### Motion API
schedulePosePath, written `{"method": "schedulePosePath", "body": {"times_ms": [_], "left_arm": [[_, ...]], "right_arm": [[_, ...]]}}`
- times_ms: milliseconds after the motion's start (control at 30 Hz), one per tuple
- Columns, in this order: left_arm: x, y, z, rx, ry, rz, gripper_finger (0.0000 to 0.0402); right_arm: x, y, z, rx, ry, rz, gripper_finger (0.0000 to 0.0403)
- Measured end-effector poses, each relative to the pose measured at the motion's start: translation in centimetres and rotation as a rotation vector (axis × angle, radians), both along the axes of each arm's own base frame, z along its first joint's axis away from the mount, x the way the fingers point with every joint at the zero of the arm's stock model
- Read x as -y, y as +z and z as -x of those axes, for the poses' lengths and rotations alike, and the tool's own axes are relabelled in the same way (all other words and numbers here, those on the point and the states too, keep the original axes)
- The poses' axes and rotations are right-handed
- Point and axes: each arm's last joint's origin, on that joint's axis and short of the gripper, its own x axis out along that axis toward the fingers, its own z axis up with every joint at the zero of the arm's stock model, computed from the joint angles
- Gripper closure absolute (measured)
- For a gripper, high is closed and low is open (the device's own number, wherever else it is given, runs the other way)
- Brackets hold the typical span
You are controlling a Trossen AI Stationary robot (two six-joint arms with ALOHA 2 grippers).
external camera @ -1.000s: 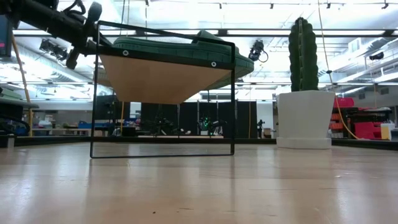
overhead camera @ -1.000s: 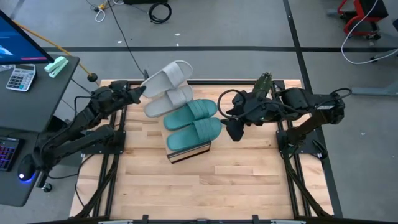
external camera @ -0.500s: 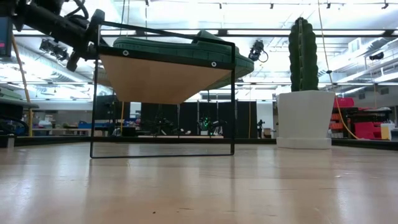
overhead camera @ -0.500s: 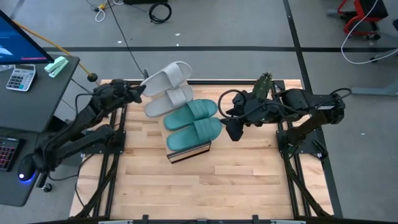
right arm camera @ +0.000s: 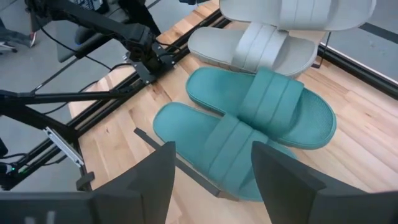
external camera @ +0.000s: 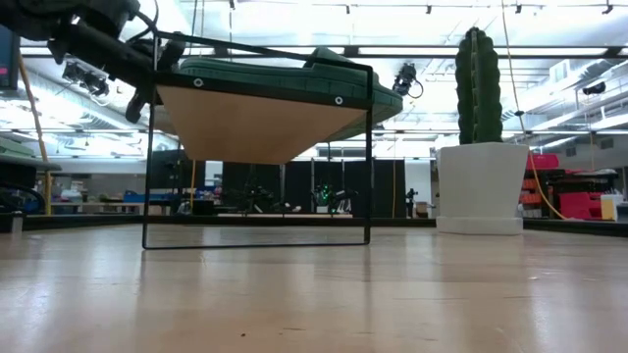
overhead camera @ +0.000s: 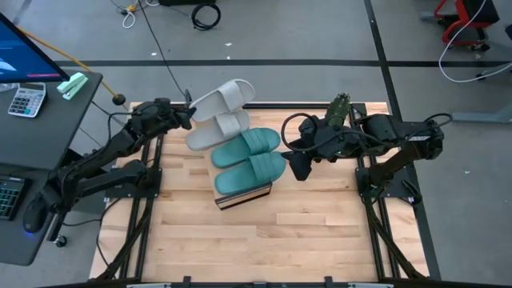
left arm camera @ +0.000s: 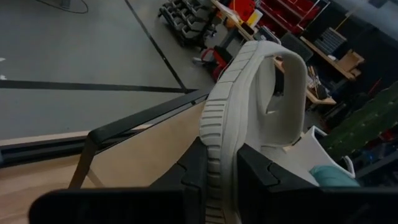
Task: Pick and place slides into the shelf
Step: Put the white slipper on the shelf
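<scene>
Shelf (overhead camera: 254,194) apparently holds three slides (overhead camera: 248,158).

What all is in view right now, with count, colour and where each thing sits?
Teal slides: two, teal-green, side by side on the shelf.
Grey slides: two, pale grey; one on the shelf beside the teal pair, one held at the shelf's far end.
Shelf: one, light wood with dark frame, mid-table.
Cactus: one, green, white pot, far right of table.
Table: one, slatted wood.
Left tool: shut on the held grey slide.
Right tool: open, hovering beside the teal slides.
</scene>
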Motion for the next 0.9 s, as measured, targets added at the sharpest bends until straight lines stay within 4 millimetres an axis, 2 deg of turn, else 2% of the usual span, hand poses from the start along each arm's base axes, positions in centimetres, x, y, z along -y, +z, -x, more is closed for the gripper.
{"method": "schedulePosePath", "body": {"times_ms": [367, 900], "left_arm": [[-0.5, -0.2, 0.0, -0.025, 0.025, -0.015, 0.0347], [-1.1, -1.1, 0.9, -0.101, 0.046, 0.042, 0.0349]], "right_arm": [[-0.8, 0.0, 0.2, 0.011, -0.006, 0.024, 0.02], [-0.8, 0.1, 0.2, 0.015, -0.014, 0.024, 0.0202]]}}
